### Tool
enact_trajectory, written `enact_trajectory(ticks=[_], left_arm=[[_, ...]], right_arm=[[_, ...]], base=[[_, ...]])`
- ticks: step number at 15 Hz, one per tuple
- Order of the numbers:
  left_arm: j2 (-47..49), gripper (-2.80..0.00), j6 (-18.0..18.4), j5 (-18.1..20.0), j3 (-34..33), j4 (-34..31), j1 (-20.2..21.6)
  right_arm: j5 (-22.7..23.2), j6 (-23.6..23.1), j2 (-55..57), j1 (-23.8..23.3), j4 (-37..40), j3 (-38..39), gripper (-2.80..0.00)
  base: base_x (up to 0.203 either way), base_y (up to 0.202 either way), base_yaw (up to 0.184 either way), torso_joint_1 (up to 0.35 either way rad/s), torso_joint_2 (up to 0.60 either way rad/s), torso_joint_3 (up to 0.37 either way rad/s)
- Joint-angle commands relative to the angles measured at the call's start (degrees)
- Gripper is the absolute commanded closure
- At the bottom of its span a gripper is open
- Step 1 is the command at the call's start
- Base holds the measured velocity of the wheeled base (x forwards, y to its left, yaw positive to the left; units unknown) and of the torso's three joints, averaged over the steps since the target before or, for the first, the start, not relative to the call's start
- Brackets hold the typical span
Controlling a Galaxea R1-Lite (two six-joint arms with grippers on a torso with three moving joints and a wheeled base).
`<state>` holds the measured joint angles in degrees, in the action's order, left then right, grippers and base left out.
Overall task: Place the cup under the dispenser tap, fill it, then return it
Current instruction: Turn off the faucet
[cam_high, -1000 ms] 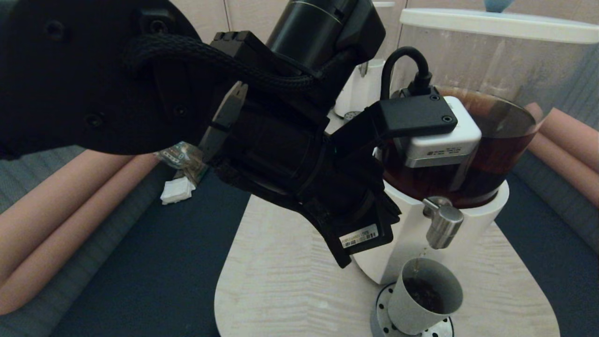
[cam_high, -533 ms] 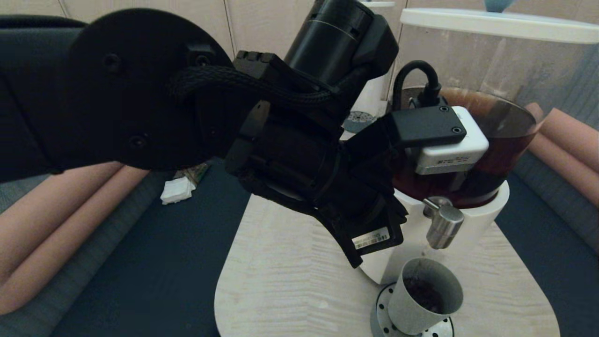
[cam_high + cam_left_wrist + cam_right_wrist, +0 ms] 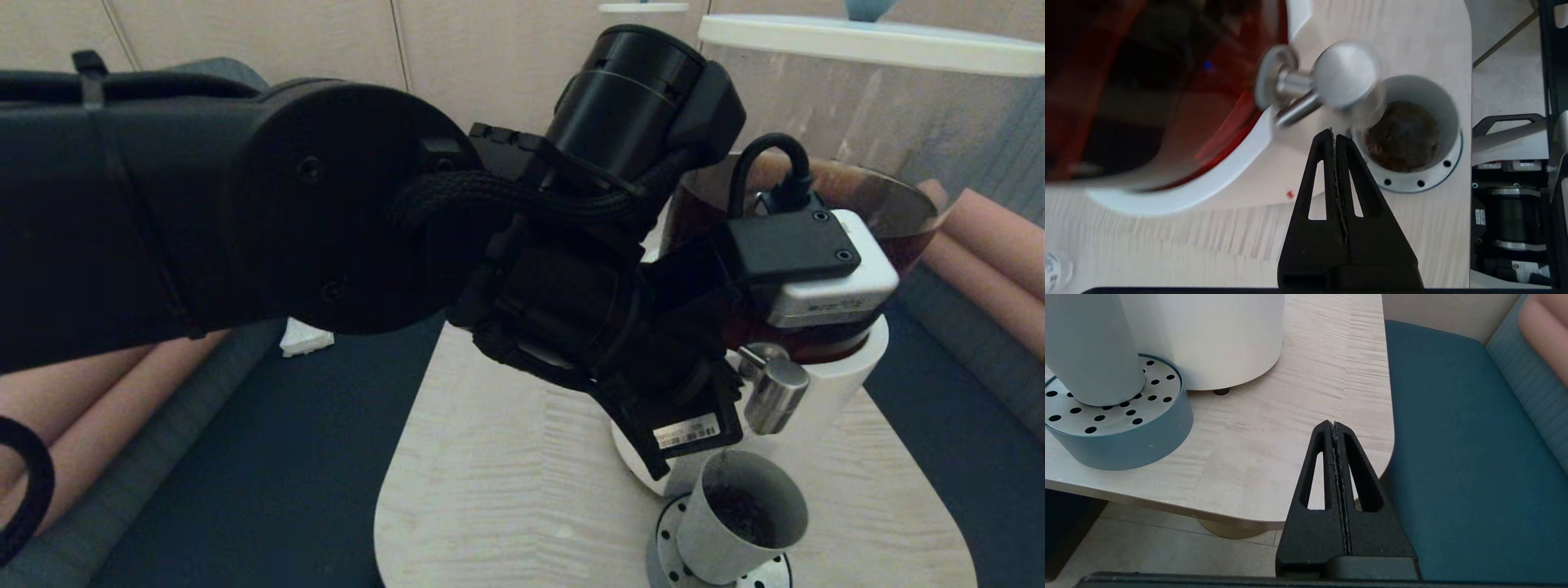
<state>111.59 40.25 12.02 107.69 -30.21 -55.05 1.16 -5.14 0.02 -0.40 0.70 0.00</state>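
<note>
The grey cup [image 3: 739,523] stands on a perforated metal drip tray [image 3: 665,555] under the steel dispenser tap [image 3: 775,394], and holds dark liquid. In the left wrist view my left gripper [image 3: 1334,132] is shut and empty. It hovers next to the tap [image 3: 1345,73] and just beside the rim of the cup [image 3: 1437,98]. In the head view the left arm fills the frame and hides its own fingers. My right gripper [image 3: 1334,424] is shut and empty, low by the table's near edge, apart from the cup [image 3: 1086,347].
The dispenser's white base [image 3: 845,376] carries a tank of brown liquid [image 3: 882,204]. Dark blue seating [image 3: 1453,437] and pink bolsters [image 3: 988,237] ring the pale wood table [image 3: 506,490]. A white paper scrap [image 3: 306,336] lies to the left. A small clear bottle [image 3: 1053,265] stands on the table.
My left arm has swung right and lower, towards the tap and cup. The thin stream falling into the cup a second ago is still running. The cup has not moved.
</note>
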Motion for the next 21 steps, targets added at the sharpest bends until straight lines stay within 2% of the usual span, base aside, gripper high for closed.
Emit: enact_trajectory(ticks=[1, 21], left_arm=[[0.53, 0.0, 0.17, 0.02, 0.06, 0.79, -0.23], [3.28, 0.0, 0.39, 0.2, 0.85, 9.2, -1.37]], right_arm=[[0.07, -0.04, -0.2, -0.03, 0.01, 0.62, 0.0], [0.07, -0.04, -0.2, -0.03, 0.01, 0.61, 0.0]], base=[[0.0, 0.0, 0.0, 0.0, 0.0, 0.0], [0.0, 0.0, 0.0, 0.0, 0.0, 0.0]])
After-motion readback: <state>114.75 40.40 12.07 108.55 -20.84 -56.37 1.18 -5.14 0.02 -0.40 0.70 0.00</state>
